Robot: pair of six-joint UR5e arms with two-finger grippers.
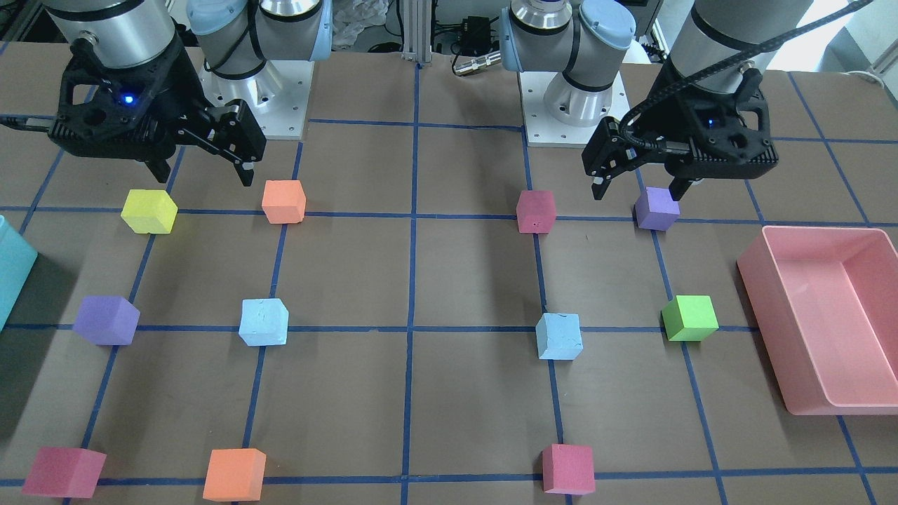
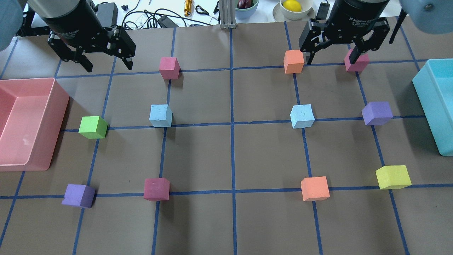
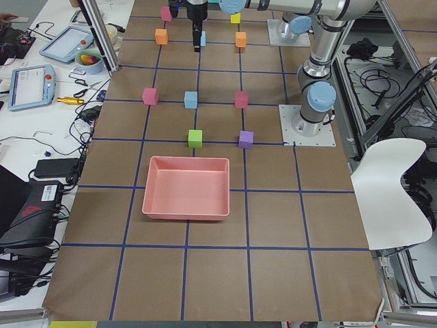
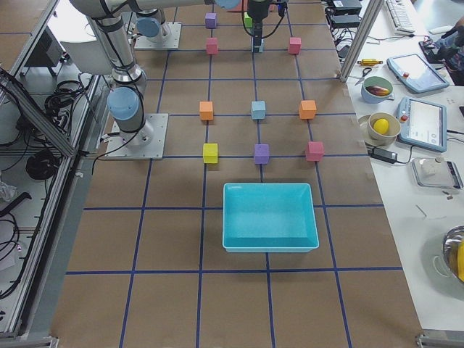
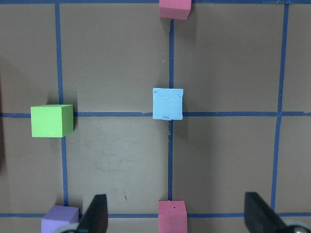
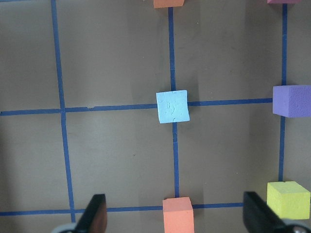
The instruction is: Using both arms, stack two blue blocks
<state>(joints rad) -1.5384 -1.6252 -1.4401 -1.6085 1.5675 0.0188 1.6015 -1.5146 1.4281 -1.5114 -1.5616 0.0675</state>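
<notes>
Two pale blue blocks lie apart on the brown table. One (image 2: 161, 115) is on my left side; it also shows in the front view (image 1: 559, 336) and in the left wrist view (image 5: 168, 103). The other (image 2: 302, 116) is on my right side; it also shows in the front view (image 1: 264, 322) and in the right wrist view (image 6: 172, 107). My left gripper (image 2: 102, 60) hangs open and empty above its block. My right gripper (image 2: 334, 56) hangs open and empty above its block. Both grippers are high above the table.
A pink bin (image 2: 58, 117) stands at the left edge and a teal bin (image 2: 428, 102) at the right edge. Other cubes sit on the tape grid around the blue ones: green (image 2: 92, 127), purple (image 2: 377, 113), red (image 2: 169, 67), orange (image 2: 293, 61), yellow (image 2: 393, 176).
</notes>
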